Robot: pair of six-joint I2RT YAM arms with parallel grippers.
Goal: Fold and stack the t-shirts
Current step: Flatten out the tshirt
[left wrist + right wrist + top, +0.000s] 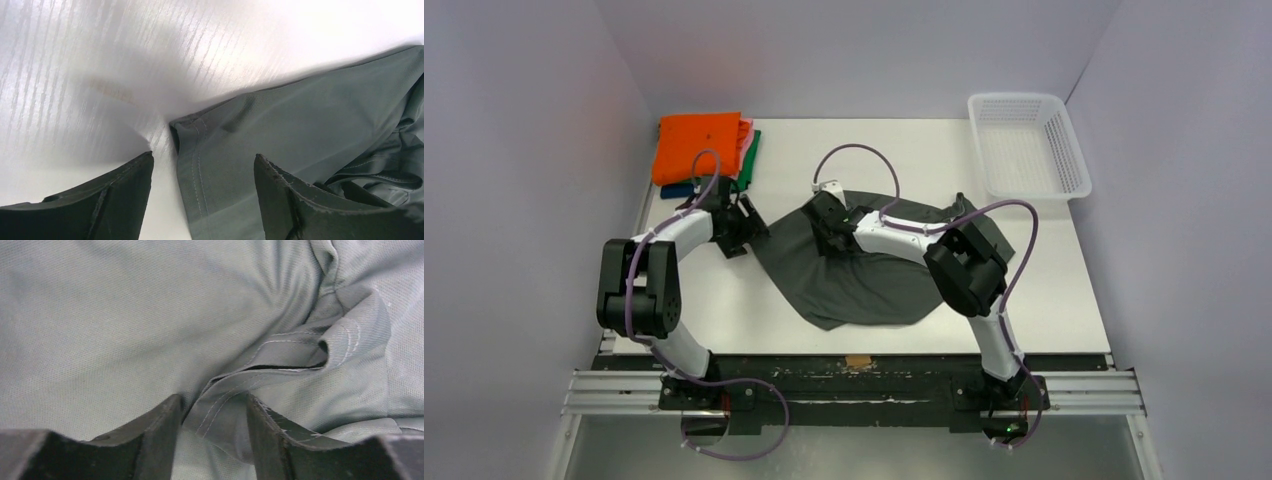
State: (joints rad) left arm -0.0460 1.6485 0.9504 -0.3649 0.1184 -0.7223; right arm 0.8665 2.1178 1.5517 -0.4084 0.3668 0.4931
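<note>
T-shirts [696, 145] already folded are stacked at the upper left of the overhead view, orange on top, with green and dark blue edges showing beneath. One grey shirt [864, 280] is left, spread crumpled on the desk [724, 320] at the centre and not yet folded. The left jaws are seen parted around its hem corner at centre left. The right jaws are parted astride a stitched fold near its upper middle. Nothing is gripped. The white basket [1027, 150] at the upper right is seen to hold nothing.
</note>
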